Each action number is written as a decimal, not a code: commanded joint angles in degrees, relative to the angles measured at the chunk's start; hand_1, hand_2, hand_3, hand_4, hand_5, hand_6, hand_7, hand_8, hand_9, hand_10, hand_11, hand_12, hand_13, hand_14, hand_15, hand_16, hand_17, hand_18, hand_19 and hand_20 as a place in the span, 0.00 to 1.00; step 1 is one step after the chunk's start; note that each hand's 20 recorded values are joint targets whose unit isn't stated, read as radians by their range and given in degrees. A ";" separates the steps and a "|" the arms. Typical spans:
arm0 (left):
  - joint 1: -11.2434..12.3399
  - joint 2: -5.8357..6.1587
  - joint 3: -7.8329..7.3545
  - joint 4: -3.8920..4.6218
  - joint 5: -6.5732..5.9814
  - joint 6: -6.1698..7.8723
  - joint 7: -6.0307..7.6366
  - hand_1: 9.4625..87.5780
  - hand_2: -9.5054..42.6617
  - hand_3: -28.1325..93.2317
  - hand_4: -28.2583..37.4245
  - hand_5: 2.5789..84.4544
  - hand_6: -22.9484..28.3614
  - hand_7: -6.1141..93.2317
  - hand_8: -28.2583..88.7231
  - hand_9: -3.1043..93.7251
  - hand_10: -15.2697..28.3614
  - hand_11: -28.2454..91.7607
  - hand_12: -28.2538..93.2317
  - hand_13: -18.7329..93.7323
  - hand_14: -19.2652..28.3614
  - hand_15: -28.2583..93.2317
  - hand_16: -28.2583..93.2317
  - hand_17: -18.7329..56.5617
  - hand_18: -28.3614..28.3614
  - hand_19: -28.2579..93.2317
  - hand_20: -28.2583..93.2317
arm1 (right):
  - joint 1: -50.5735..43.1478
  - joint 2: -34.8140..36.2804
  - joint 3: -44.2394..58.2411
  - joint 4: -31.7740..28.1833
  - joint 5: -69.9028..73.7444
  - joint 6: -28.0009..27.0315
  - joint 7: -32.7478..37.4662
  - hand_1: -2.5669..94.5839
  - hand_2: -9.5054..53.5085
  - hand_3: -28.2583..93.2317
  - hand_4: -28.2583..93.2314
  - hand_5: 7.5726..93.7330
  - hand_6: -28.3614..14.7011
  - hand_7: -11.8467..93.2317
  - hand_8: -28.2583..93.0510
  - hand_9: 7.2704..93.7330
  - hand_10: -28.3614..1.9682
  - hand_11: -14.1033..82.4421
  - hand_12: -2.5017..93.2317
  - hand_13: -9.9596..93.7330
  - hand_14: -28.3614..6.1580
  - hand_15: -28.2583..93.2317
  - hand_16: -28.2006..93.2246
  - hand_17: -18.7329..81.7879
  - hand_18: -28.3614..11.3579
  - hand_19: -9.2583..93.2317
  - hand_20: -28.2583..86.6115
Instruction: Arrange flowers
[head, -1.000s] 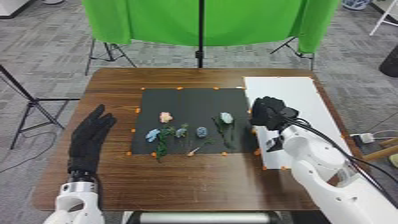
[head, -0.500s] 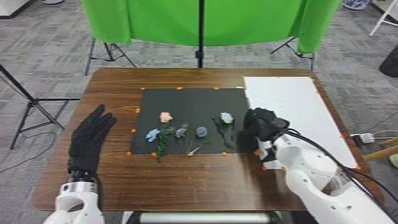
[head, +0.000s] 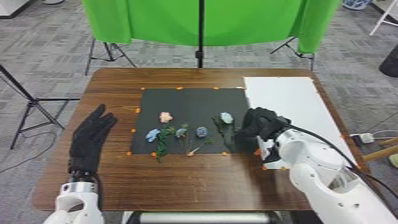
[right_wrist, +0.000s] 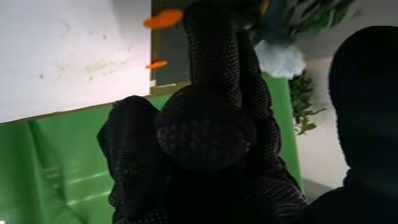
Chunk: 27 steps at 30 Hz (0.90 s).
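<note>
over the left of the table (head: 178, 187), near its side edge, the left hand (head: 92, 131) hovers outstretched, its fingers straight and loosely spread, the thumb angled away. a little farther in, the light blue flower (head: 152, 135), the small muted flower (head: 181, 133) and the blue-grey flower (head: 202, 132) lie side by side on the dark mat (head: 191, 100). the right hand (head: 260, 125) is where the mat meets the white sheet (head: 289, 97), just beside the white flower (head: 226, 118) and its leafy stem. in the right wrist view that hand's fingers are partly bent, one reaching out straighter, and the thumb stands apart from them; the white flower's head is seen between. the pink flower (head: 165, 117) lies farther left on the mat, and beyond the table hangs green cloth (head: 147, 20)
</note>
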<state>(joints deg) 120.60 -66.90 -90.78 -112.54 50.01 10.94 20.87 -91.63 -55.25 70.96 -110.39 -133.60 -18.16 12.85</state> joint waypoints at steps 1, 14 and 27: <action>0.78 -0.29 -0.03 0.13 0.48 -0.70 -0.58 0.17 0.08 0.80 0.12 0.47 0.50 0.16 0.20 0.45 0.62 0.35 0.35 0.49 0.71 0.32 0.27 0.35 0.71 0.25 0.41 | -1.20 -1.04 2.65 -1.94 2.02 1.05 0.71 0.36 0.00 0.69 0.12 0.73 0.66 0.26 0.16 0.90 0.50 0.39 0.25 0.99 0.79 0.71 0.51 0.83 0.43 1.00 0.76; 0.33 -0.60 0.51 0.25 1.29 -1.40 -0.59 0.18 0.08 0.80 0.12 0.47 0.50 0.16 0.20 0.45 0.62 0.35 0.35 0.49 0.71 0.32 0.27 0.35 0.71 0.25 0.41 | -7.42 -9.94 15.49 -6.84 29.43 14.03 1.20 0.29 0.04 0.71 0.14 0.74 0.66 0.26 0.16 0.91 0.49 0.41 0.27 0.98 0.72 0.68 0.51 0.80 0.40 1.00 0.71; -0.38 0.45 1.01 -0.98 6.84 -1.79 -0.56 0.18 0.08 0.80 0.11 0.47 0.50 0.15 0.20 0.46 0.62 0.35 0.35 0.49 0.71 0.32 0.27 0.35 0.71 0.25 0.41 | -19.52 -22.27 30.80 -7.27 59.10 2.35 -15.17 0.14 0.20 0.80 0.11 0.39 0.66 0.17 0.18 0.40 0.46 0.19 0.18 0.37 0.46 0.28 0.40 0.34 0.39 0.09 0.50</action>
<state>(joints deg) 120.36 -67.00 -90.12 -112.70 54.00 10.25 20.41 -105.01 -74.93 100.56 -117.79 -83.41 -5.98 -2.12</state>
